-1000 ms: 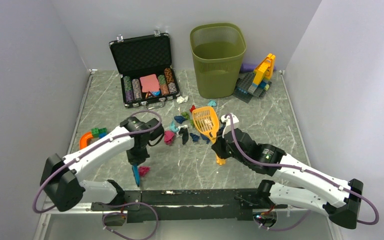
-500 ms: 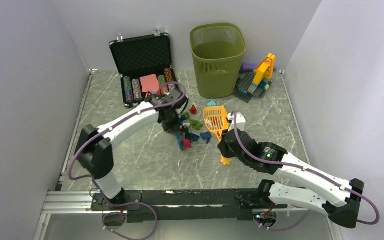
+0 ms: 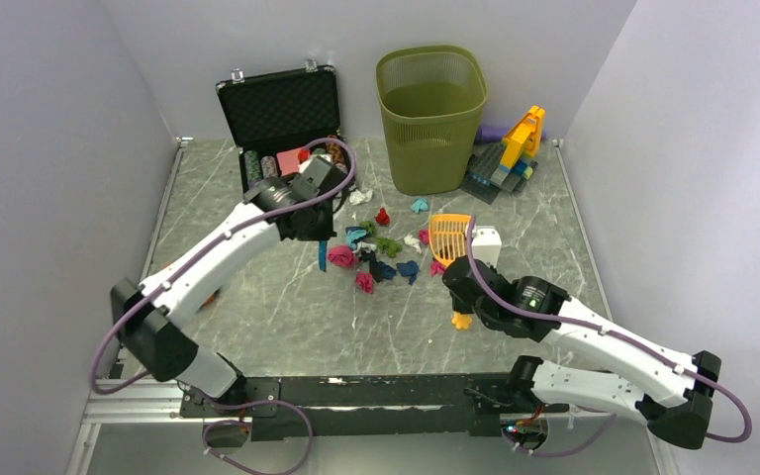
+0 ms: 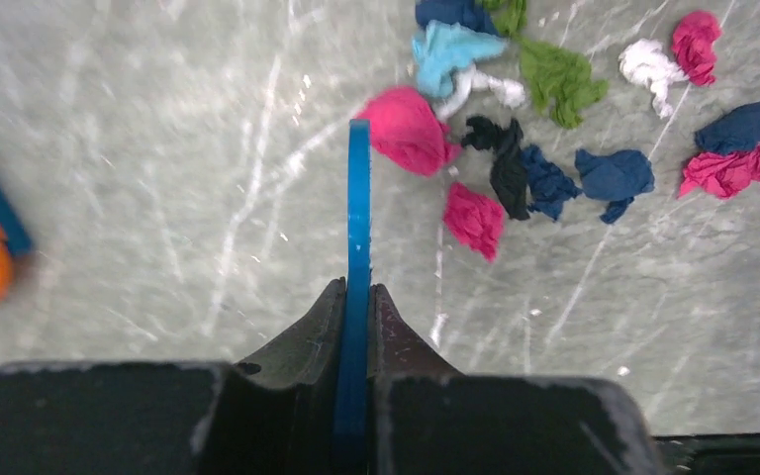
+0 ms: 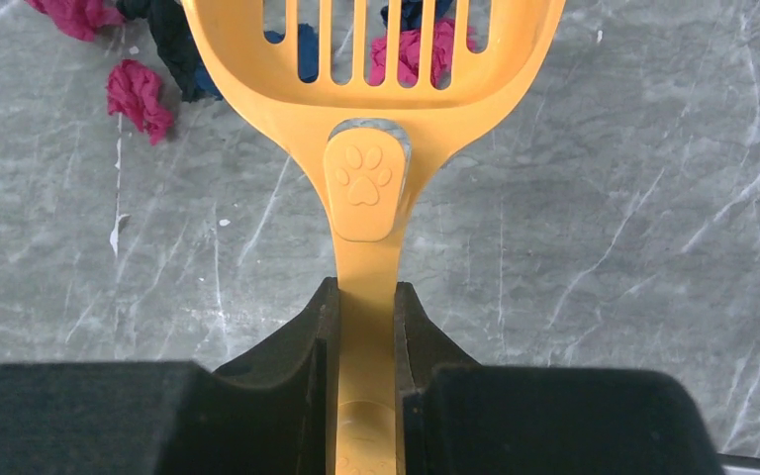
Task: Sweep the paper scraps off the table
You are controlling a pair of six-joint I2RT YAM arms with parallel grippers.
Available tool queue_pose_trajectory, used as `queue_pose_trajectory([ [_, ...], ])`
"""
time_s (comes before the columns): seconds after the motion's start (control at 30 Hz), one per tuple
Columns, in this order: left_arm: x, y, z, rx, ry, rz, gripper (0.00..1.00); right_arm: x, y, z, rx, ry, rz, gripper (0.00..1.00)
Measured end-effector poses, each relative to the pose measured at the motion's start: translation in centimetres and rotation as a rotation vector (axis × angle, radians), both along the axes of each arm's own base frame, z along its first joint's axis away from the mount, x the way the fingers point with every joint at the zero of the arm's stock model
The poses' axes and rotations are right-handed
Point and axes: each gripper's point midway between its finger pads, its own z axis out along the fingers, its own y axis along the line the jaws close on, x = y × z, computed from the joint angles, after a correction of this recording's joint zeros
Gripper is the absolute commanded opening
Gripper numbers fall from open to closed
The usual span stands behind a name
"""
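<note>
The small crumpled paper scraps (image 3: 387, 246) lie in a loose cluster on the middle of the grey-green marble-patterned table (image 3: 287, 317) — wads of magenta, navy, teal, green, white and one red, some touching, some just apart. They sit in front of the olive-green perforated plastic waste basket (image 3: 430, 109) and to the right of the open black hard case (image 3: 279, 107) holding poker chips. In the left wrist view the biggest magenta wad (image 4: 406, 129) shows beside the raised tip of the flat blue plastic blade (image 4: 358, 218), with the other scraps spread to its right

The left arm reaches far out from its base, slanting rightward, its wrist bent down beside the case. The left gripper (image 4: 356, 297) has its fingers pinched tight on the blue blade, which points down at the cluster's left side. The right arm is folded at the elbow, forearm running left, and the right gripper (image 5: 366, 297) clamps narrowly on the handle of the orange slotted plastic scoop (image 5: 361, 104) with a paw print — its head lies at the cluster's right edge, and a pink and a navy scrap show through its slots. A stack of coloured toy bricks (image 3: 510, 148) stands at the far right, well apart from the scraps
</note>
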Motion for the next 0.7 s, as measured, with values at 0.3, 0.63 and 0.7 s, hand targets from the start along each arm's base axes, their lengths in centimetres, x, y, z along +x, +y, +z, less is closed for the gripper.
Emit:
queue_pose_trajectory([
  [0.3,4.9,0.4,3.3,0.283,-0.322,-0.419,0.0,-0.2,0.0,0.8,0.034,-0.017,0.011,0.0],
  [0.63,15.0,-4.3,-1.0,0.678,-0.382,-0.734,0.0,-0.7,-0.3,2.4,0.116,-0.056,0.02,0.0],
  [0.7,16.5,-5.3,-1.9,0.714,-0.387,-0.762,0.0,-0.7,-0.3,2.4,0.12,-0.052,0.025,0.0],
])
